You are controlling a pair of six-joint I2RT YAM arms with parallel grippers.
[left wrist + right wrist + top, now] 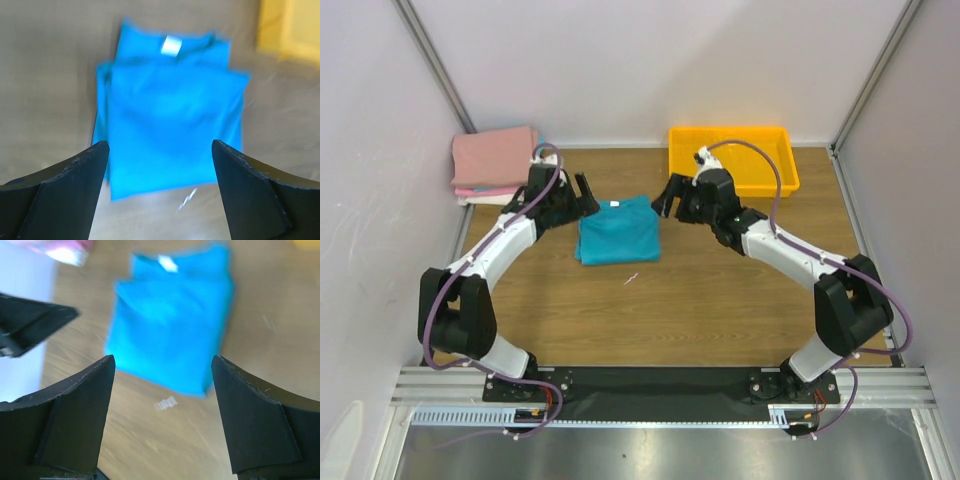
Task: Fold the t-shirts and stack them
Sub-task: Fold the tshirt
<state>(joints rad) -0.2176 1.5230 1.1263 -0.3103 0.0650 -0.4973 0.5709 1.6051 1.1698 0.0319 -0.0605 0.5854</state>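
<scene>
A folded blue t-shirt point(618, 230) lies on the wooden table between my two grippers; it also shows in the left wrist view point(170, 115) and the right wrist view point(175, 325). A folded pink t-shirt point(495, 160) lies at the back left corner. My left gripper point(582, 197) is open and empty, just left of the blue shirt's far edge. My right gripper point(665, 197) is open and empty, just right of that edge. Both hover above the table; neither touches the shirt.
An orange bin point(732, 158) stands at the back right, behind my right gripper. A small white scrap point(631, 278) lies on the table in front of the blue shirt. White walls close in the left, back and right sides.
</scene>
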